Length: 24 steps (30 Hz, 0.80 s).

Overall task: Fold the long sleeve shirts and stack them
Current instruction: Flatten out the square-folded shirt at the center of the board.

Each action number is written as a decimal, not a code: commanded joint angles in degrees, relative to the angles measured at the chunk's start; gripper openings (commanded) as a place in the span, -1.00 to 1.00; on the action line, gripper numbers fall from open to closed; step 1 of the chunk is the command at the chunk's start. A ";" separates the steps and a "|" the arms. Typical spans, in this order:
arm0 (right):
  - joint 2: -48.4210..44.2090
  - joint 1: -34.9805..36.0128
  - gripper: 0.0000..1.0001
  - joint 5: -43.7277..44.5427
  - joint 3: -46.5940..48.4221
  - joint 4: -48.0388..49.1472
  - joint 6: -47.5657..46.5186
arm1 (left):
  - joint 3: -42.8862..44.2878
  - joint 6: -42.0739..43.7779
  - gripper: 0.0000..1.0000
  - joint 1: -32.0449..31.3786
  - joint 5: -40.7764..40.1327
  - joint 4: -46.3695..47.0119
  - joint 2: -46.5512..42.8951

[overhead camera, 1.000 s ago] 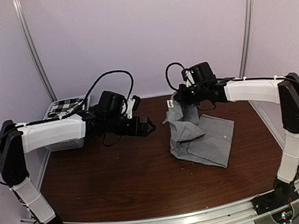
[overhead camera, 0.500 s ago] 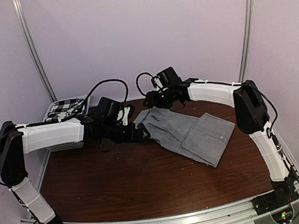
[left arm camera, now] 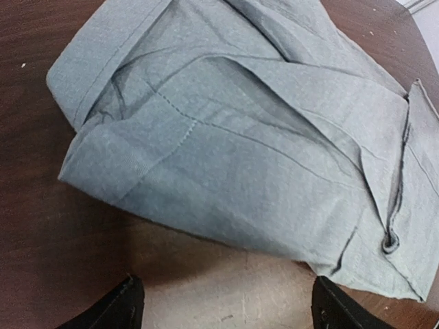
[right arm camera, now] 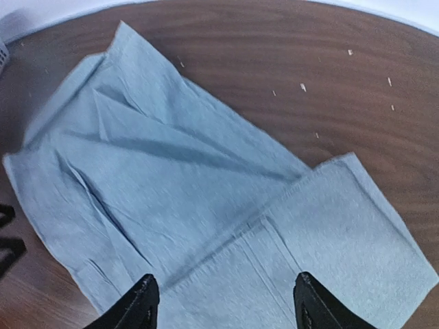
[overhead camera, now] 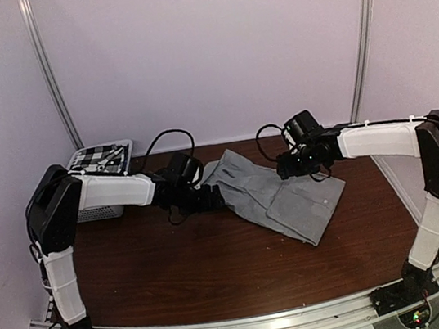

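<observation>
- Lying flat on table (overhead camera: 192, 259), centre-right, is grey shirt (overhead camera: 277, 193), partly folded, w/ creases.
- Left claw (left arm camera: 223, 308) is hovering at shirt's left edge, fingers spread wide, gripping nothing.
- Right claw (right arm camera: 223, 301) is hanging over shirt's far side, released too.
- Checked shirt (overhead camera: 101, 157) is sitting in basket (overhead camera: 94, 212), far left.

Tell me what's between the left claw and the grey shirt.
Only a bare strip of the brown table, clearest in the left wrist view; the open left claw sits just short of the folded edge of the grey shirt.
</observation>
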 commanded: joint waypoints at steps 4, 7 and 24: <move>-6.46 0.76 0.29 6.05 -16.15 4.75 0.75 | 5.56 -4.25 0.61 2.10 -6.03 5.44 6.46; -7.21 1.09 0.22 7.63 -19.87 5.43 1.10 | 7.59 -3.68 0.49 3.04 -5.80 5.40 8.50; -0.88 25.62 -0.11 -1.67 -19.10 8.47 14.88 | 21.13 6.58 0.07 9.06 -0.03 1.53 17.33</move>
